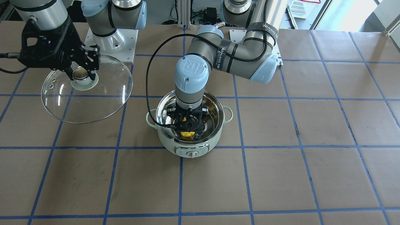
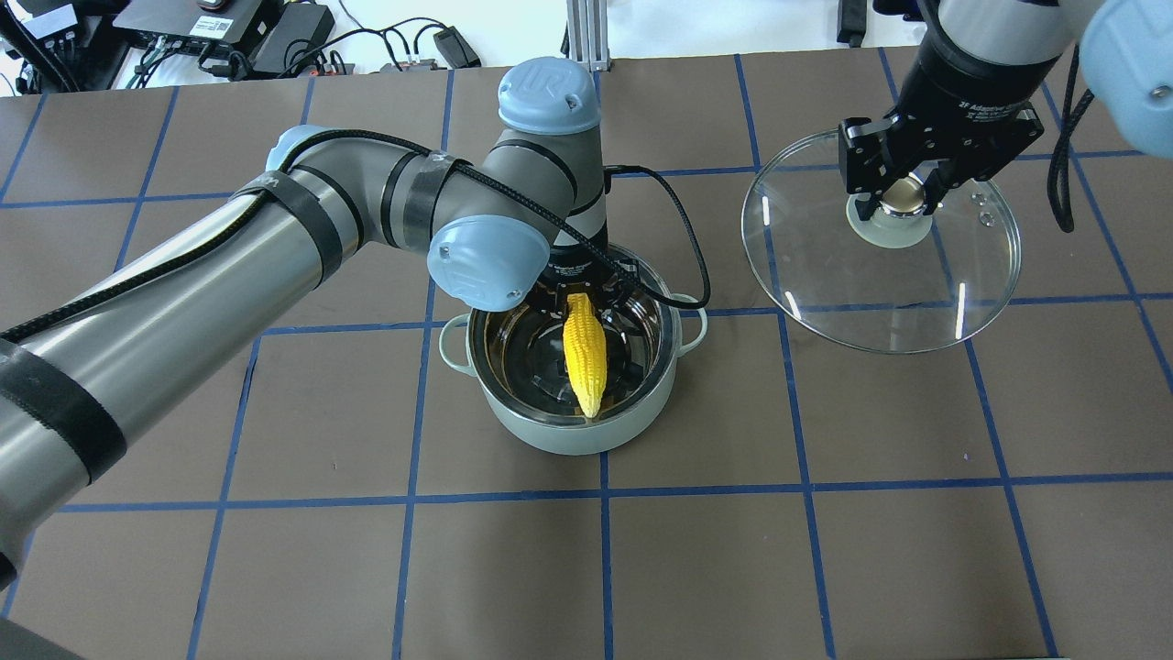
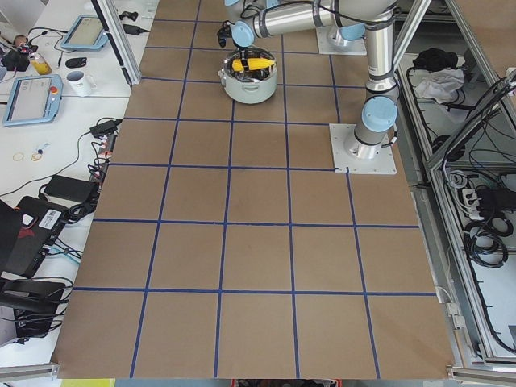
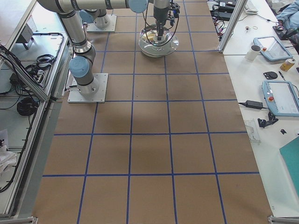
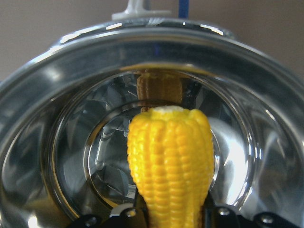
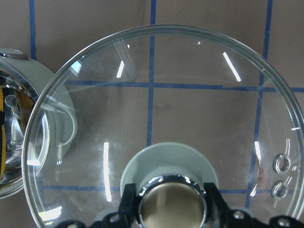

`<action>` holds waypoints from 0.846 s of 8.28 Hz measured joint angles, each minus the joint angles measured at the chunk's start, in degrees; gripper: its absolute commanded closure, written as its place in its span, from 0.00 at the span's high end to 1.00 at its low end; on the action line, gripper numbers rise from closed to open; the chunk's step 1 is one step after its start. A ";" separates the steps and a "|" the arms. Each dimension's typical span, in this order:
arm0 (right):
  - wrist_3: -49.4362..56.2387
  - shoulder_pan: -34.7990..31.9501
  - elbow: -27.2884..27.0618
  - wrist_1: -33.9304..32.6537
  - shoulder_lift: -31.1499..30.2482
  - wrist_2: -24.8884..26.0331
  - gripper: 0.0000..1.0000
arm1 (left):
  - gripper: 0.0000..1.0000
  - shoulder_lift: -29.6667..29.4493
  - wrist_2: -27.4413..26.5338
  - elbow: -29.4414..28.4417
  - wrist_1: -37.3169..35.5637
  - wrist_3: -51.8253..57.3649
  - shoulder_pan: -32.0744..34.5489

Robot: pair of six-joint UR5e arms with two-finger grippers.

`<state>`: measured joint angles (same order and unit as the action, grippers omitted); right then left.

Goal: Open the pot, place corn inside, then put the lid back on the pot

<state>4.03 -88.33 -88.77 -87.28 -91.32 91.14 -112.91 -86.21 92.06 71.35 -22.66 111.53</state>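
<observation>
The mint-green pot [image 2: 550,438] stands open mid-table, its steel interior showing in the left wrist view [image 5: 61,142]. My left gripper [image 2: 575,295] reaches down into the pot and is shut on the thick end of the yellow corn [image 2: 585,353]. The cob lies across the inside with its tapered tip near the pot's rim, and it fills the left wrist view [image 5: 168,156]. My right gripper [image 2: 903,194] is shut on the gold knob [image 6: 171,205] of the glass lid [image 2: 871,284]. It holds the lid in the air to the right of the pot, apart from it.
The table is brown paper with a blue tape grid. The left arm's wrist [image 2: 476,261] overhangs the pot. The arm bases [image 1: 111,40] are bolted at the robot's edge of the table. The pot's dial [image 1: 191,153] faces away from the robot.
</observation>
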 measured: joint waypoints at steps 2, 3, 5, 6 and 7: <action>0.01 0.00 0.00 0.00 0.00 0.00 0.36 | 1.00 -0.31 -0.01 0.00 -0.27 0.02 0.00; 0.02 0.00 0.00 0.00 0.00 0.00 0.36 | 1.00 -0.29 -0.02 -0.06 -0.17 0.14 0.00; 0.02 -0.01 0.00 0.00 0.00 0.00 0.36 | 1.00 0.00 -0.11 -0.18 0.38 0.27 -0.02; -0.02 -0.05 0.00 0.00 0.00 0.00 0.36 | 1.00 0.21 -0.17 -0.32 1.03 0.31 -0.08; -0.06 -0.06 0.00 -0.03 0.00 0.00 0.36 | 1.00 0.75 -0.25 -0.50 2.90 0.34 -0.21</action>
<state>3.97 -88.39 -88.77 -87.31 -91.32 91.14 -112.16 -86.46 91.57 74.25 -22.32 111.32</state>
